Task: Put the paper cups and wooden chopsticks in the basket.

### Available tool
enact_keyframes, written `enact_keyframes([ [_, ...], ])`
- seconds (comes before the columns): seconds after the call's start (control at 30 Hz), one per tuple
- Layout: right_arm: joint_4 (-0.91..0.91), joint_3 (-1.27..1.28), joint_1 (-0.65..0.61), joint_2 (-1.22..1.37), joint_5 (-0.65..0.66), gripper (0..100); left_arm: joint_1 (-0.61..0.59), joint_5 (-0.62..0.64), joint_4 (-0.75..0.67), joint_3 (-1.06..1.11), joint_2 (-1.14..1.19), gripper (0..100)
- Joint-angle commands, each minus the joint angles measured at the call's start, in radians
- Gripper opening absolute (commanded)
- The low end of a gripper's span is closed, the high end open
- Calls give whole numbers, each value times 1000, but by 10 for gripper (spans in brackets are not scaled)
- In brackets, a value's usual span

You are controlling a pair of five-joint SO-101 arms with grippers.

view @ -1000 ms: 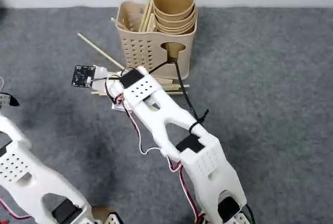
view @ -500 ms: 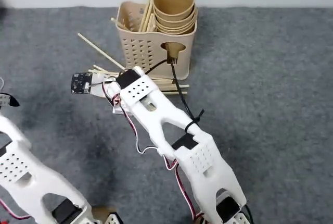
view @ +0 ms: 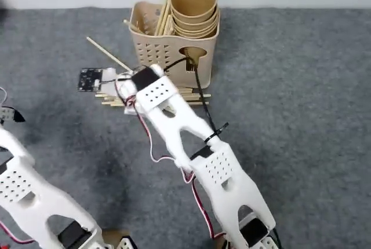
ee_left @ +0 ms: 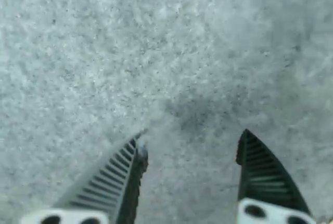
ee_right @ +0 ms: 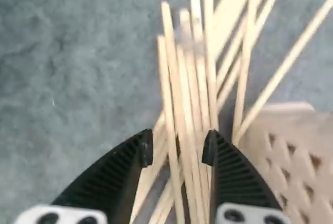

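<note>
At the basket's [view: 168,58] near side, the right gripper [ee_right: 178,140] is open over wooden chopsticks [ee_right: 203,67], its jaws hidden beneath the arm from above; the left gripper [ee_left: 192,140] hangs spread over carpet [ee_left: 156,36].

2 arms [view: 191,139], 1 basket [view: 168,58], 1 stack of paper cups [view: 194,6], and chopsticks [ee_right: 192,104] too bunched to count.

Basket [view: 174,52] sits at the back of the carpet [view: 301,116]. The paper cups [view: 194,6] are stacked in its right end, and a few standing chopsticks [view: 164,20] are tucked in just left of them. The loose wooden chopsticks [ee_right: 200,52] lie in a heap on the carpet right in front of the basket, spilling past its left side. My right gripper [ee_right: 177,140] is down on that heap with a bunch between the open jaws. My left gripper [ee_left: 193,135] hangs over bare carpet, well off to the left.
</note>
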Motion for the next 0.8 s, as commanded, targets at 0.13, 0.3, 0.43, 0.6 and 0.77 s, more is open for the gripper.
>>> enact_keyframes([
  [0.13,71,-58,53,1,-61,177,0,46,20,41,-66,263],
  [0.3,130,-58,47,1,-68,180,3,49,20,41,-66,264],
  [0.43,124,-58,45,2,-68,180,5,51,20,41,-63,264],
  [0.6,70,-61,58,44,-68,178,5,51,20,41,-61,264],
  [0.77,47,-63,67,77,-87,177,5,52,20,41,-64,264],
])
